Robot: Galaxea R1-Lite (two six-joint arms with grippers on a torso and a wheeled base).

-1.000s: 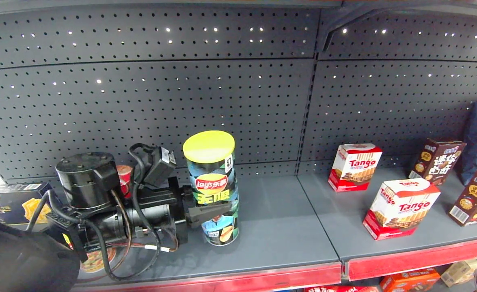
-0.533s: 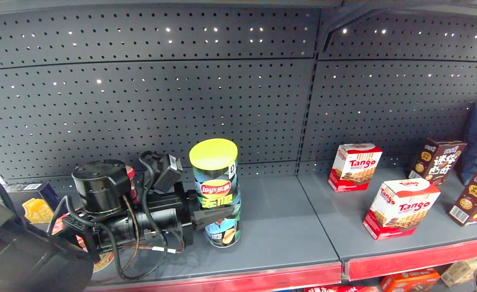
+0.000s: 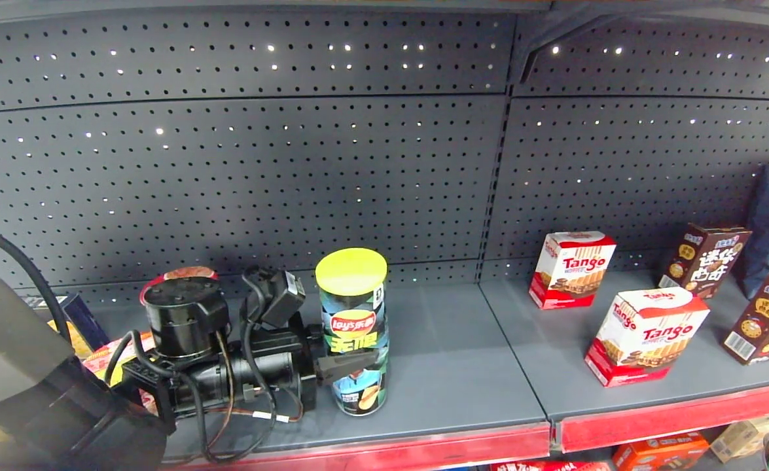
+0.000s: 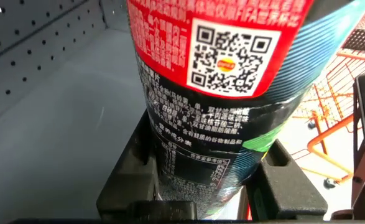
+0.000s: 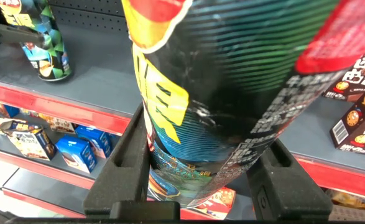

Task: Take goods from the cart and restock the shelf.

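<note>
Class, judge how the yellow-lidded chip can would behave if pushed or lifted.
Tall and narrow, the chip can would probably tip if pushed high. On its side the round body would likely roll along the shelf. Its glossy wall may slip between the fingers.

Chip can (image 3: 353,330): tall cylinder with a yellow-green lid and a blue-black printed wrap bearing a red oval mark. It stands upright, clamped at its lower half by my left tool (image 3: 357,356). Its base is level with the grey deck of the shelf (image 3: 449,366), in the left bay near the red front edge; I cannot tell whether it touches.

Second chip can (image 5: 232,93): same type, dark wrap with yellow and red patches. It is clamped in my right tool (image 5: 204,180), out in front of the shelf's red edge and well apart from the first.

Cart (image 4: 331,124): orange wire frame, visible beyond the chip can in the left wrist view.
</note>
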